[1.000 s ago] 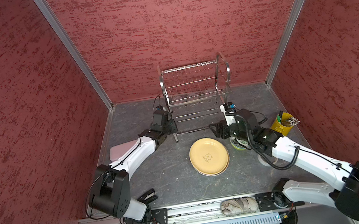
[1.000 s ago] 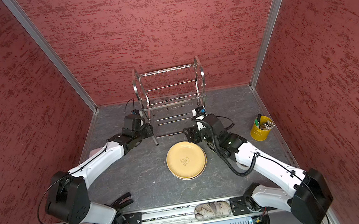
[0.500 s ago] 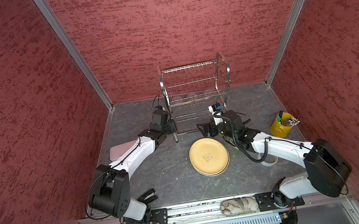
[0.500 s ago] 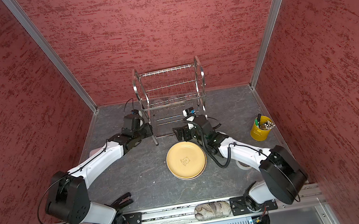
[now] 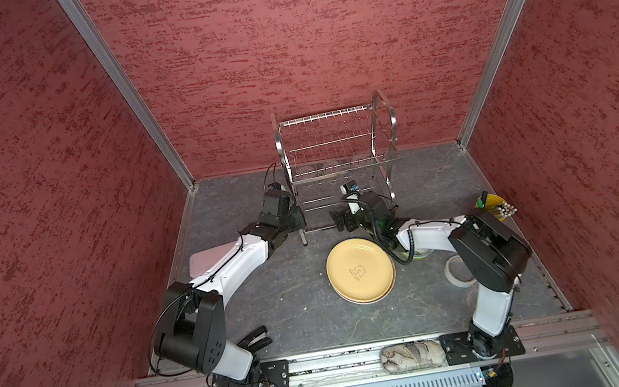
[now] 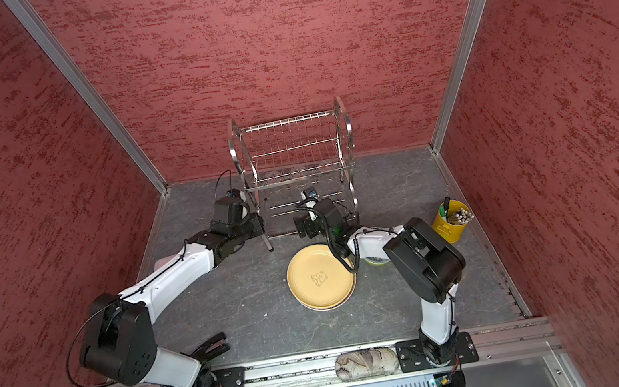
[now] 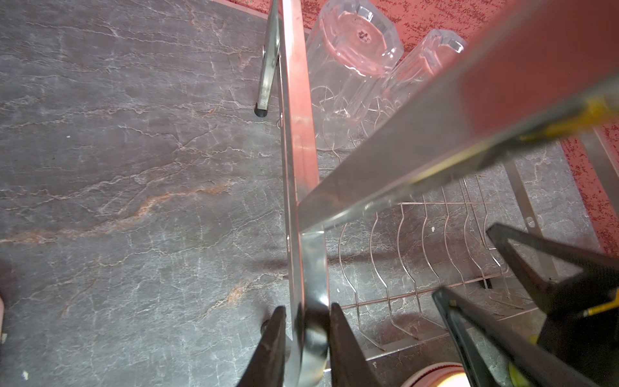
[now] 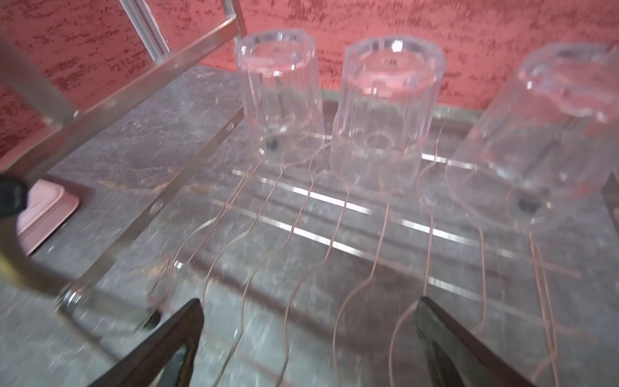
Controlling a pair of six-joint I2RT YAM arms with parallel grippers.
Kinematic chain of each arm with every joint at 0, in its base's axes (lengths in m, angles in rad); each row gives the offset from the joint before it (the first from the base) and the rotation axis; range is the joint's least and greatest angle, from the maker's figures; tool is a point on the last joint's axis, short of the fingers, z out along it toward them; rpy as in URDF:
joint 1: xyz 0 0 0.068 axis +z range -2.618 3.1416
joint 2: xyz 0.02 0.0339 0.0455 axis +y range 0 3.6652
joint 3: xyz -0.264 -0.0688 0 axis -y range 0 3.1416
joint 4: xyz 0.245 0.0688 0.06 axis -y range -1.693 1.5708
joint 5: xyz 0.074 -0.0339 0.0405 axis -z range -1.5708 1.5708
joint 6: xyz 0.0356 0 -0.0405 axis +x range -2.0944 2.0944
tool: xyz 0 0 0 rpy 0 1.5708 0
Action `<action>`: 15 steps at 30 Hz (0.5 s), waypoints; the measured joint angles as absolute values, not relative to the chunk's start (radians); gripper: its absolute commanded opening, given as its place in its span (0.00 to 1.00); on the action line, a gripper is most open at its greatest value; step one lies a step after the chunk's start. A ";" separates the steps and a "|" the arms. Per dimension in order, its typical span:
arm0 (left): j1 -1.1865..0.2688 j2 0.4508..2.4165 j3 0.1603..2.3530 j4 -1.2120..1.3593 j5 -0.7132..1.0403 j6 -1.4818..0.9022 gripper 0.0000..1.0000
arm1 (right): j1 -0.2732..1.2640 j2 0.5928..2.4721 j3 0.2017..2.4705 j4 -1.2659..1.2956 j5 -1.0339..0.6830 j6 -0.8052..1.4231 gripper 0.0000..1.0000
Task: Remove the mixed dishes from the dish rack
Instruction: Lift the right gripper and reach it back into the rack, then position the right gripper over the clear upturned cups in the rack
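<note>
Three clear tumblers (image 8: 382,110) stand upside down in a row at the back of the lower tier of the dish rack (image 5: 338,174). The left gripper (image 7: 306,315) is pinching the rack's front corner post on that arm's side. The right gripper (image 8: 310,301), jaws spread wide, hovers at the front of the lower tier, facing the glasses and touching none. A tan-yellow plate with bear drawing (image 5: 359,268) lies flat on the grey stone-look table (image 5: 274,301), just in front of the rack, beside the right arm.
</note>
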State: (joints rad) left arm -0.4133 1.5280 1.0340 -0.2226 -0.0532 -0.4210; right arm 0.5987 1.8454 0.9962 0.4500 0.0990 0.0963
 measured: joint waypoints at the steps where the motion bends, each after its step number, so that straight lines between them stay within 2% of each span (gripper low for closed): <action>1: -0.413 1.529 1.034 -0.223 -0.053 -0.420 0.23 | 0.593 1.862 1.014 0.462 0.100 0.093 0.99; 15: -0.414 1.550 1.045 -0.216 -0.051 -0.394 0.15 | 0.519 2.025 1.179 0.550 0.108 0.085 0.99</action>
State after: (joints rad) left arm -0.4137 1.5497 1.0454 -0.2161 -0.0505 -0.3939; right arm 0.5190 2.0247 1.1786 0.5503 0.1078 0.0849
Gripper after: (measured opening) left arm 0.178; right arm 0.989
